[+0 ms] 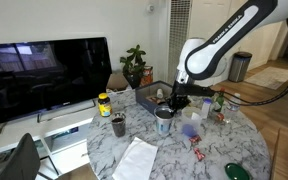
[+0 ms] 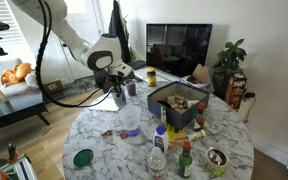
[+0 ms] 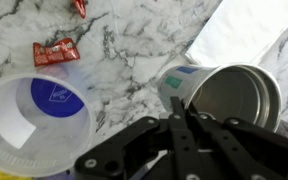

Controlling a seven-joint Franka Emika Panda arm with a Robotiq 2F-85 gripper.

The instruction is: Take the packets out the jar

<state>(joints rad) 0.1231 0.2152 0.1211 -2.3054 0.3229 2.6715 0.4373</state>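
The jar point(image 3: 44, 110) stands upright on the marble table, its wide mouth facing the wrist camera, with a blue label showing through its bottom. No packets show inside it. Two red packets lie on the table beyond it, one close point(image 3: 56, 52) and one at the frame's edge point(image 3: 80, 6). My gripper point(image 3: 179, 108) hangs above the table at a grey metal tin point(image 3: 229, 95). Its fingers are nearly shut on the tin's thin rim, holding it. In both exterior views the gripper point(image 1: 176, 100) point(image 2: 119, 98) is at the tin.
A white napkin point(image 3: 239, 30) lies past the tin. In an exterior view there are a dark cup point(image 1: 118, 125), a yellow bottle point(image 1: 104, 104), a dark basket point(image 1: 152, 96) and a green lid point(image 1: 234, 172). Small bottles point(image 2: 159, 150) stand near the table's edge.
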